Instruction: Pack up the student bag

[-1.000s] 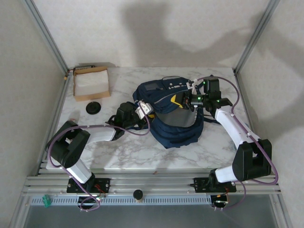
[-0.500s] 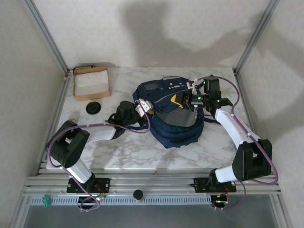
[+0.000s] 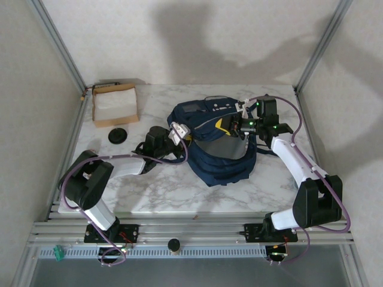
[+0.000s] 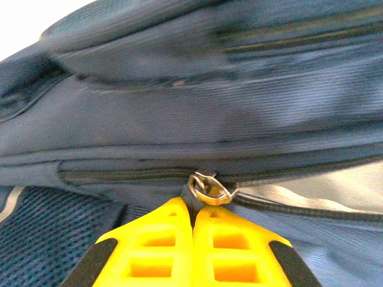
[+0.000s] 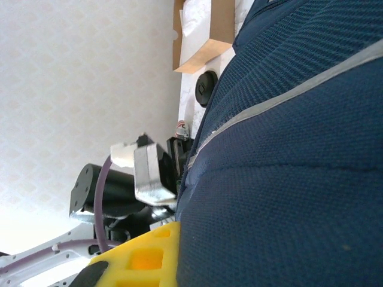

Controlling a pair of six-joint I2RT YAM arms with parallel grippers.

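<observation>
- Your navy blue fabric student bag (image 3: 218, 156) lies in the middle of the marbled white bench (image 3: 179, 191), somewhat toward the right edge. It has not shifted over the last second.
- Your left gripper (image 3: 178, 130) has crept a little toward the far edge along the bag's left side. Its jaws were partly spread a second ago and are now pressed together.
- In the left wrist view, the left gripper (image 4: 192, 210) meets a gold-coloured metal zip pull (image 4: 207, 189) on the bag (image 4: 227, 113). The pull's lower end goes in between the yellow tips, pinched there.
- Your right gripper (image 3: 238, 127) sits at the bag's far right side, where it was before. Its jaws are closed on the bag's cloth, as before.
- In the right wrist view, one yellow finger (image 5: 143, 257) lies against the blue fabric (image 5: 287, 179).
- The shallow brown cardboard box (image 3: 115, 103) holds the far left corner.
- The small round black disc (image 3: 118, 136) lies just beside the box, on its near side. Neither has moved.
</observation>
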